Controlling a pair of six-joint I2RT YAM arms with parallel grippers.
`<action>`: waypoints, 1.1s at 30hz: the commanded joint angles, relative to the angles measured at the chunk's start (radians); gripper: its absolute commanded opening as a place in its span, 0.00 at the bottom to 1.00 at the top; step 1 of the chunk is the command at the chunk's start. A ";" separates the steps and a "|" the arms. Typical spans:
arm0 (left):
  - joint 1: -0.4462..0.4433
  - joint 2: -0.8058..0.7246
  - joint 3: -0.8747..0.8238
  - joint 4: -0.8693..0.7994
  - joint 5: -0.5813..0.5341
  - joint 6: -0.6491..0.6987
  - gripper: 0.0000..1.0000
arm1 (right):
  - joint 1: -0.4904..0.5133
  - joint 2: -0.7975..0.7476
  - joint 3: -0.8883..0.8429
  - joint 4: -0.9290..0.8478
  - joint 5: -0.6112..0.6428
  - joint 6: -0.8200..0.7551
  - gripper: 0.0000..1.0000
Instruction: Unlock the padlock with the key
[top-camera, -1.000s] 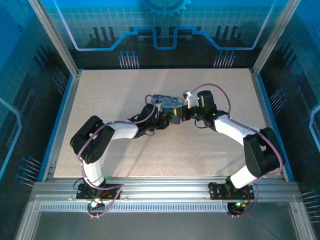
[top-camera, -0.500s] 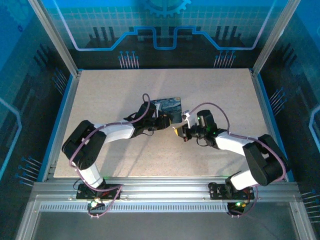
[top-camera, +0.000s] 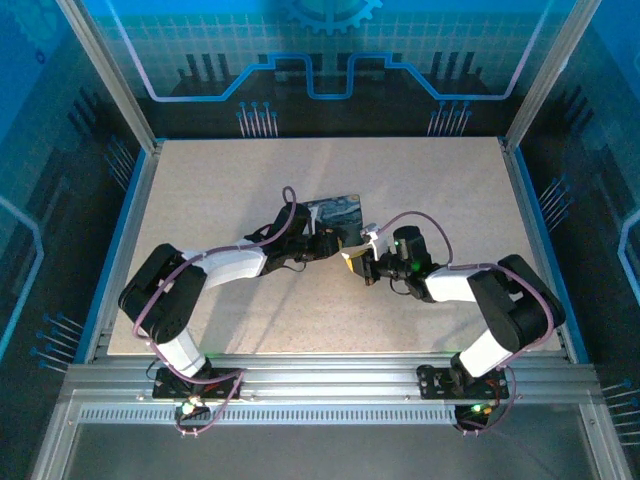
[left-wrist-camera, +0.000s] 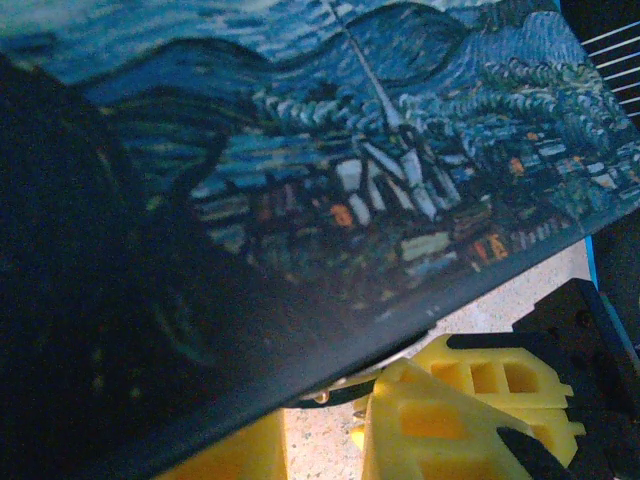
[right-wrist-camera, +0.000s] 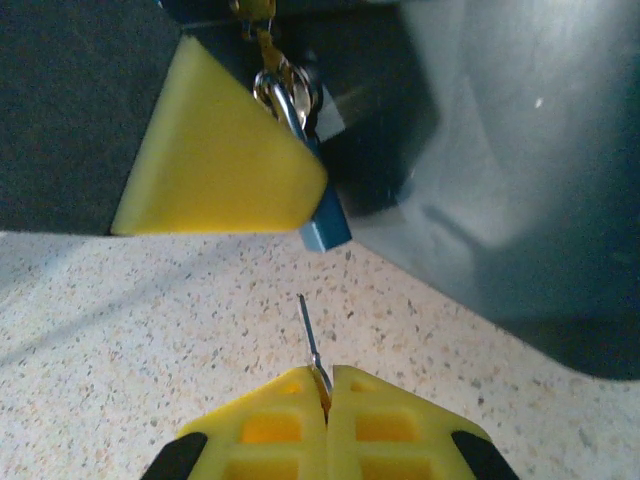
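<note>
The small blue padlock, with its silvery shackle, hangs at the edge of the dark box. It sits behind a yellow finger of my left gripper, which looks shut on it. In the left wrist view the left gripper is tucked under the painted box, and a silvery metal strip shows at the box's edge. My right gripper is shut on the thin key. The key's tip points at the padlock from a short way below. In the top view the right gripper faces the left gripper.
The box, printed with blue-and-yellow swirls, is held up over the middle of the speckled table. Blue rails and metal posts border the table. The right gripper's yellow fingers sit close beside the left gripper's.
My right gripper has drawn back from the box toward the near side, still holding the key. The left arm has risen a little at the box's near edge.
</note>
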 joint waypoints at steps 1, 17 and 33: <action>-0.005 -0.051 0.000 0.027 0.028 -0.011 0.17 | 0.009 0.033 -0.010 0.095 -0.018 -0.018 0.00; -0.006 -0.050 -0.004 0.024 0.030 -0.023 0.17 | 0.009 0.095 -0.012 0.195 -0.018 0.009 0.00; -0.006 -0.048 -0.004 0.022 0.036 -0.031 0.17 | -0.007 0.109 -0.031 0.278 -0.033 0.039 0.00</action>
